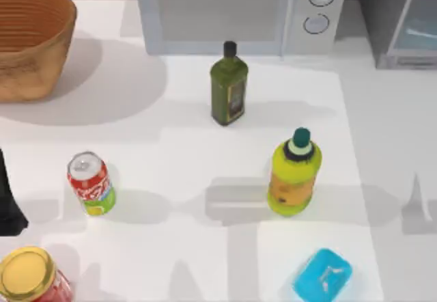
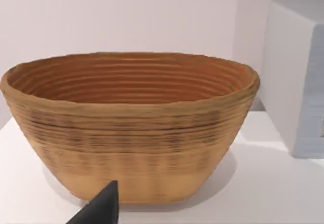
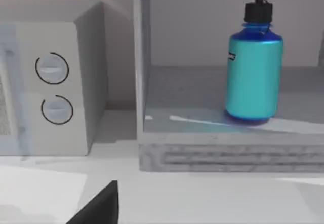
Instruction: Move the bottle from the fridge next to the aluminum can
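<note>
The bottle (image 3: 253, 64), cyan with a black cap, stands upright on the floor of the fridge (image 3: 228, 155), towards one side of the compartment. The fridge (image 1: 396, 22) is at the table's back right corner, beside the microwave. The aluminum can (image 1: 90, 183), red with a green base, stands upright at the front left of the table. A dark part of my right gripper (image 3: 101, 203) shows in the right wrist view, well short of the fridge and holding nothing that I can see. My left arm (image 1: 8, 199) rests at the left edge, its gripper (image 2: 101, 206) facing the basket.
A white microwave (image 1: 239, 11) stands at the back centre and a woven basket (image 1: 31, 39) at the back left. The dark green olive-oil bottle (image 1: 229, 87), a yellow-green bottle (image 1: 293, 175), a red jar with gold lid (image 1: 27, 275) and a cyan box (image 1: 322, 275) stand on the table.
</note>
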